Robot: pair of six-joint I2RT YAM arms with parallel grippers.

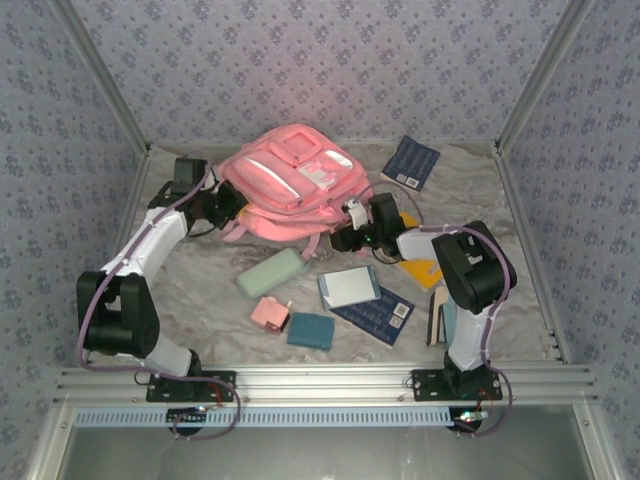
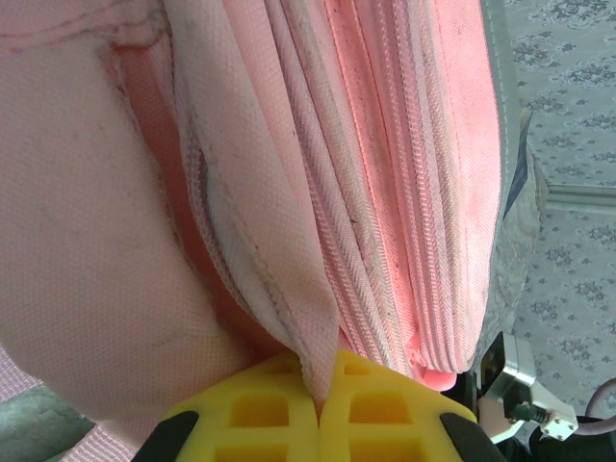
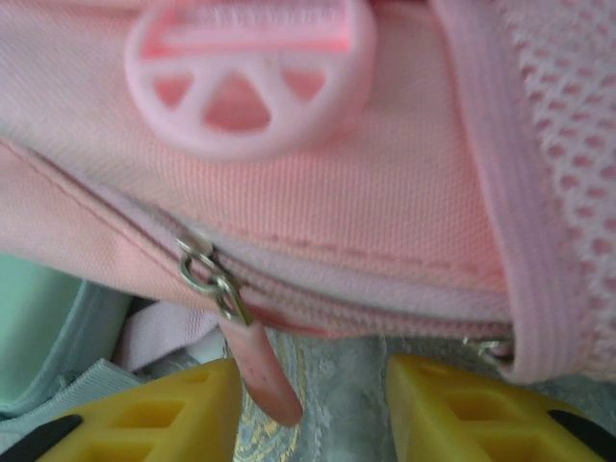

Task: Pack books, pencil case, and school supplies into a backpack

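Pink backpack (image 2: 318,192) — pinched between left fingers (image 2: 260,412)

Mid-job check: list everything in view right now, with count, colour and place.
backpack: one, pink with white trim, far centre.
navy books: two, white labels; one far right, one near centre under another book.
white-and-light-blue book: one, lying on the nearer navy book.
yellow book: one, partly under the right arm.
pencil case: one, mint green, just before the backpack.
pink boxy piece: one, near left-centre.
teal block: one, dark teal, right of the pink piece.
thin slab: one, dark-edged, by the right arm's base; details unclear.
zipper pull: one, pink, on the backpack's zip.
left tool: yellow fingers, shut on backpack fabric.
right tool: yellow fingers, open, either side of the zipper pull.
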